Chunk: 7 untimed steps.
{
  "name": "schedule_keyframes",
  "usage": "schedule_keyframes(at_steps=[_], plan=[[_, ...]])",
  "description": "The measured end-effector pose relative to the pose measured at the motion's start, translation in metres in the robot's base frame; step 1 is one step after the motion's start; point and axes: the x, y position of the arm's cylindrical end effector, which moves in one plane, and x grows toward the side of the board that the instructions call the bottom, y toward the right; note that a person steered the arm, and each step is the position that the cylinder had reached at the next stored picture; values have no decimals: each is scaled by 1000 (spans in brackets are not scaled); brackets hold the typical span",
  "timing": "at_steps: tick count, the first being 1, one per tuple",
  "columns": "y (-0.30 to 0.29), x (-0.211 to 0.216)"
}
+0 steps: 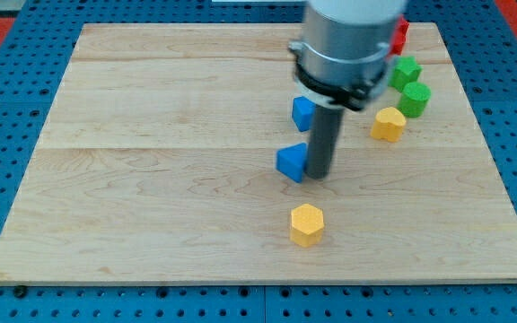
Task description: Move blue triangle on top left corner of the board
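Note:
The blue triangle (290, 162) lies near the middle of the wooden board (151, 179). My tip (318, 174) stands right against the triangle's right side, touching or nearly touching it. A second blue block (302, 112), shape unclear, sits just above the triangle, partly hidden behind the rod. The board's top left corner (86, 31) is far to the upper left of the triangle.
A yellow hexagon (306, 224) lies below the triangle. A yellow block (388, 124) is to the right of the rod. Two green blocks (407, 70) (415, 99) and a red block (400, 34) sit at the upper right, the red one partly hidden by the arm.

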Motion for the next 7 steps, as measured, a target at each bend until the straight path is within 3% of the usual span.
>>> schedule_keyframes(at_steps=[2, 3, 4, 6, 7], plan=[[-170, -15], [-186, 15], [-236, 14], [-223, -12], [-190, -5]])
